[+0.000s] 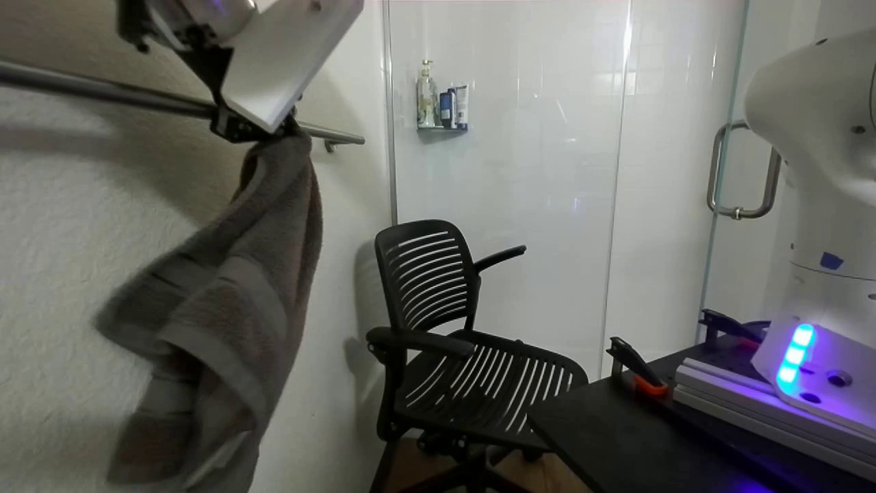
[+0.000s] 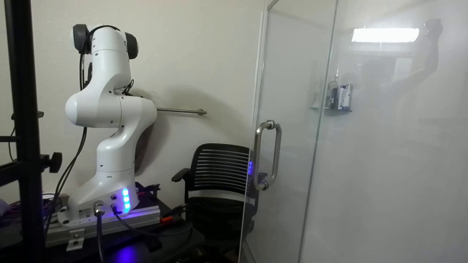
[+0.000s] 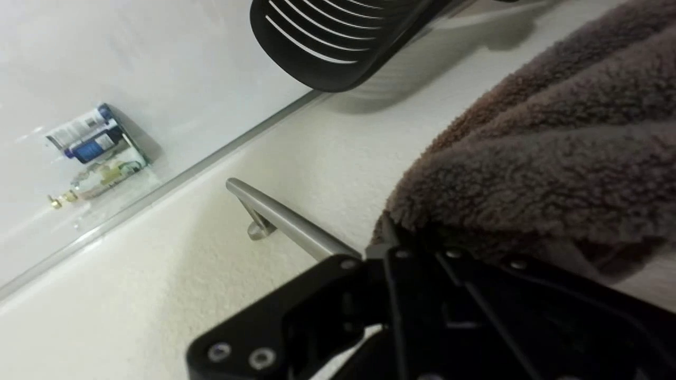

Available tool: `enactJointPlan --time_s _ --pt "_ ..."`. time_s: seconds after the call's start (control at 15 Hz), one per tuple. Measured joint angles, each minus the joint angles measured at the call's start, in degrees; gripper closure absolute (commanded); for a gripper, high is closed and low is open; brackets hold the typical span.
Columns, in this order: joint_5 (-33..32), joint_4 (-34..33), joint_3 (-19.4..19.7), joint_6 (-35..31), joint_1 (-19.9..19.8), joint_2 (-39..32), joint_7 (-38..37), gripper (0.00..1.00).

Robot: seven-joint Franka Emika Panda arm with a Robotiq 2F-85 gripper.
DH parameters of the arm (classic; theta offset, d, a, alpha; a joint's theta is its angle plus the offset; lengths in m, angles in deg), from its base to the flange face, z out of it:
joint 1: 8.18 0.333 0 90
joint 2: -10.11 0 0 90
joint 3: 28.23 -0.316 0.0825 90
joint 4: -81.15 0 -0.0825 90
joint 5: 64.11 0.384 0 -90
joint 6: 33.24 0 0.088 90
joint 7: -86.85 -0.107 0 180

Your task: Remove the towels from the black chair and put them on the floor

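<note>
The gripper (image 1: 280,129) is pinched tight on the top of the grey towel (image 1: 239,301), hanging near left; the black chair (image 1: 479,370) is farther back, right. Tbh the metal rail (image 1: 171,101) looks close, so a careless swing could snag the towel and yank it loose.

Chair (image 1: 424,341) behind table (image 1: 602,431) (towel (image 1: 256,287) near wall (image 1: 349,198))

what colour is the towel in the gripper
The towel is grey with a brownish tinge, seen best in an exterior view.
</note>
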Motion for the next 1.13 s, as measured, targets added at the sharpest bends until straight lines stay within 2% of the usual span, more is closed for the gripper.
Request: enactJointPlan --time_s 0.13,0.2,0.27,0.33,0.53,1.13 --pt "-1.7 0.9 -2.2 -0.4 -5.2 -0.3 -4.3 0.99" --pt "-2.7 1.5 -3.7 -1.0 -7.4 -0.2 -5.8 0.7" --pt "-4.3 2.4 -5.1 -2.0 -9.3 0.0 -7.0 0.69" --pt "-5.9 3.4 -6.7 -2.8 -11.1 0.6 -8.0 0.88" --pt "-8.0 5.3 -9.7 -4.3 -14.3 1.8 -9.6 0.7" --pt "-8.2 5.7 -10.0 -4.7 -14.7 2.1 -9.7 0.69"
